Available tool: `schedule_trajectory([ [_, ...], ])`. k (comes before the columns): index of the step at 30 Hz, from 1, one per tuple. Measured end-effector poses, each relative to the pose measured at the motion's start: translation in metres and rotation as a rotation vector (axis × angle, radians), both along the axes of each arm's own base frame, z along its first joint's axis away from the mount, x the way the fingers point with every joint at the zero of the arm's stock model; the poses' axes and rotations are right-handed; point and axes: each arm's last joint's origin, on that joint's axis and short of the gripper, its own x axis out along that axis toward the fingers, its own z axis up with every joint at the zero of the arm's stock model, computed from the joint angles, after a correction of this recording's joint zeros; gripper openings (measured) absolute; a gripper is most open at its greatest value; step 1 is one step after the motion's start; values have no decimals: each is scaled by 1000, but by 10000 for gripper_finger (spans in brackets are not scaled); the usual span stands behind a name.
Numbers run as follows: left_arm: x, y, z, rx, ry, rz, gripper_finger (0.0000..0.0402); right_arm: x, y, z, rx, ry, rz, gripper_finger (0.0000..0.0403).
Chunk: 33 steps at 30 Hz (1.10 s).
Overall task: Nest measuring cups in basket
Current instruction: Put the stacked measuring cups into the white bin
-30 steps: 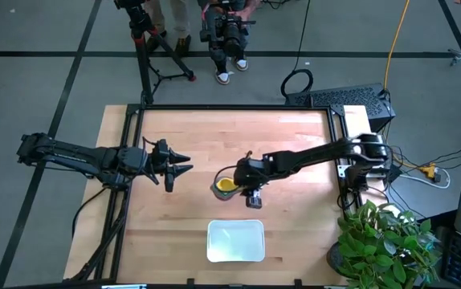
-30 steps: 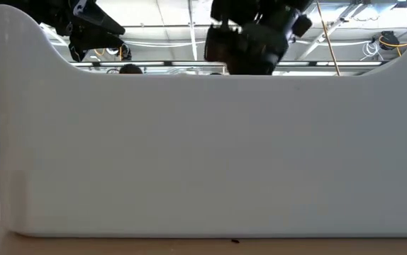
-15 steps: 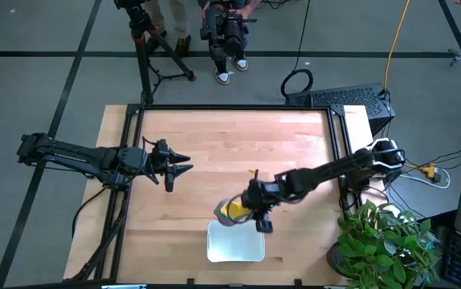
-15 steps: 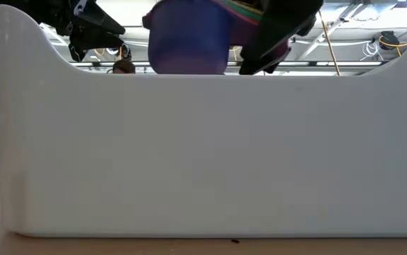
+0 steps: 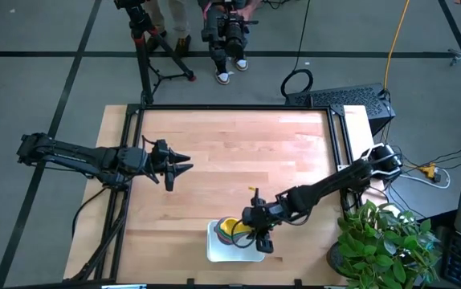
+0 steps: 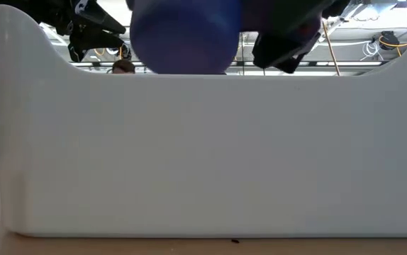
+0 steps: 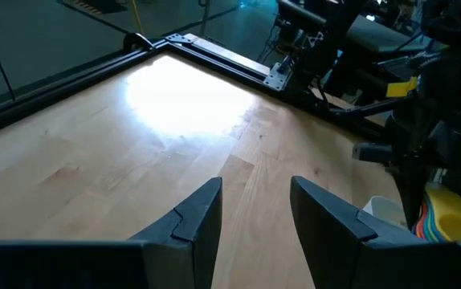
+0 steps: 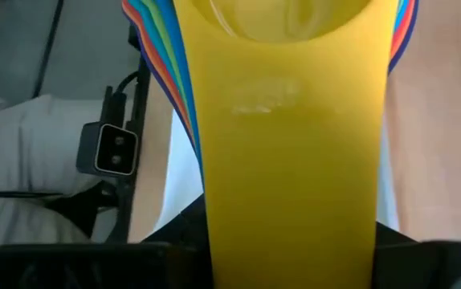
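Observation:
The measuring cups are nested in one stack [image 5: 229,228], yellow on top, its blue underside [image 6: 182,35] showing above the basket wall in the low view. The stack is over the far part of the white basket [image 5: 238,250], which sits by the table's near edge. My right gripper [image 5: 250,230] is shut on the stack's handles. In the left wrist view the stack [image 7: 447,221] shows beside a basket corner [image 7: 379,210]. My left gripper [image 5: 184,168] is open and waits over the table's left part, touching nothing. My right gripper [image 8: 287,257] holds the stacked flat handles, yellow handle [image 8: 287,160] uppermost with the coloured handle edges [image 8: 162,56] under it, pinched between the two fingers. The fingers reach along the handles from the table's right side. The basket's near wall [image 6: 203,156] hides the stack's lowest part.
The bare wooden table top [image 5: 238,144] lies open between the arms. A black frame [image 5: 331,136] rims the table. A potted plant [image 5: 383,241] stands by the near right corner. Tripod legs and a person's feet [image 5: 226,72] are beyond the far edge.
My right gripper has carried the stack of cups from the table's middle toward the near edge, ending over the basket. In the low view the blue cup has grown larger and come closer behind the basket wall. The left arm has kept still.

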Motion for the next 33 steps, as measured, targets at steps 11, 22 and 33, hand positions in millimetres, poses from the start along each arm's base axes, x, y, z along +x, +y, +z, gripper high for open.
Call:
schedule_trajectory([
  [11, 0, 0, 0, 0, -1, 0, 149, 9, 7, -29, -26, 60, -19, 113],
  [22, 0, 0, 0, 1, 1, 0, 149, 12, 5, -43, -37, 102, 0, 123],
  [33, 0, 0, 0, 5, 1, -1, 149, 12, 6, -42, -6, 109, 67, 155],
])
